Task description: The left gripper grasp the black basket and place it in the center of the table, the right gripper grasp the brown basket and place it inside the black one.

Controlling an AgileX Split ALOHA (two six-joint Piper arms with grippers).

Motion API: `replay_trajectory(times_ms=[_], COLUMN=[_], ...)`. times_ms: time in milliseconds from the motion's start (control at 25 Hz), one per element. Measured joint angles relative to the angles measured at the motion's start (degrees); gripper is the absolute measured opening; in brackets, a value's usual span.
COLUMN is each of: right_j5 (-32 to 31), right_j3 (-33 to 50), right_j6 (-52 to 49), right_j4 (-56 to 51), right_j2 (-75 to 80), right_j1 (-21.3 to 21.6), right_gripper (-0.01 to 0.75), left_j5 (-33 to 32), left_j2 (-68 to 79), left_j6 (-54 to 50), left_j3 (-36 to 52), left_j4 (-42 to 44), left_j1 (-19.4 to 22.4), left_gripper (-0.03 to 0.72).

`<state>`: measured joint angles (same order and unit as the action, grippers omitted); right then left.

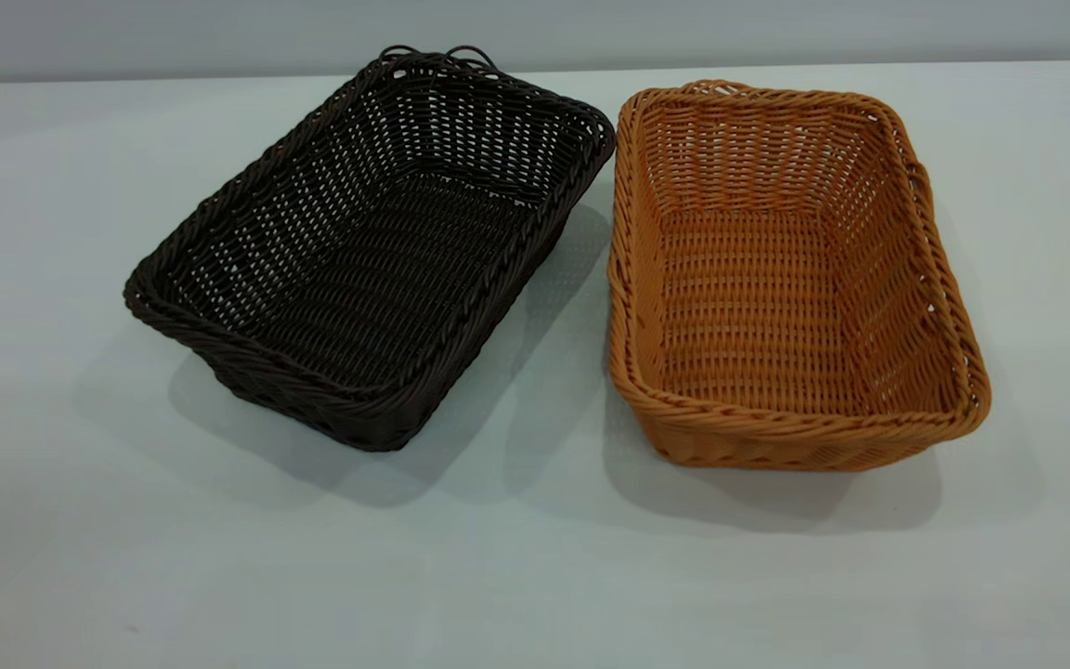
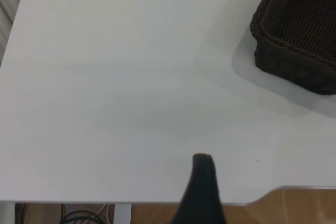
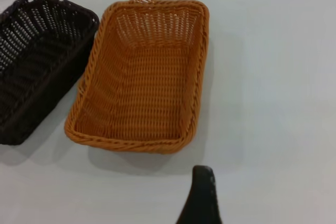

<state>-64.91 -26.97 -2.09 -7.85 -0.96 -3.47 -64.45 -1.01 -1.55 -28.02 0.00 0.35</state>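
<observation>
With both baskets untouched, the left gripper, its finger state impossible to tell, hangs well short of the black basket, which sits ahead and off to one side touching the brown basket; best pinch the nearest braided rim squarely.

Exterior cam: close, angled down on the counter, black basket frame-left, brown basket frame-right. Left wrist cam: high over the counter edge, floor at frame bottom, only a corner of the black basket upper right. Right wrist cam: nearer, brown basket centred, black one at left. All three views share the black basket; gripper state probably unreadable.
</observation>
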Motion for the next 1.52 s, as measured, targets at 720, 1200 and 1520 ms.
replay_trajectory(times_ms=[720,1200,1520], right_j5=[12.10,17.19,17.12], right_j3=[-6.82,-6.82,-6.82], right_j6=[-0.61,-0.50,0.10], right_j4=[-1.93,-5.56,-14.56], right_j2=[28.14,45.36,56.46], right_j1=[0.00,0.00,0.00], right_gripper=[0.552,0.552,0.544], left_j5=[35.15,47.98,47.31], left_j2=[48.44,93.71,115.70], left_j6=[0.46,4.44,11.39], left_j3=[-8.56,-30.30,-46.83], left_j4=[0.00,0.00,0.00], left_j1=[0.00,-1.08,-8.17], left_gripper=[0.573,0.573,0.573])
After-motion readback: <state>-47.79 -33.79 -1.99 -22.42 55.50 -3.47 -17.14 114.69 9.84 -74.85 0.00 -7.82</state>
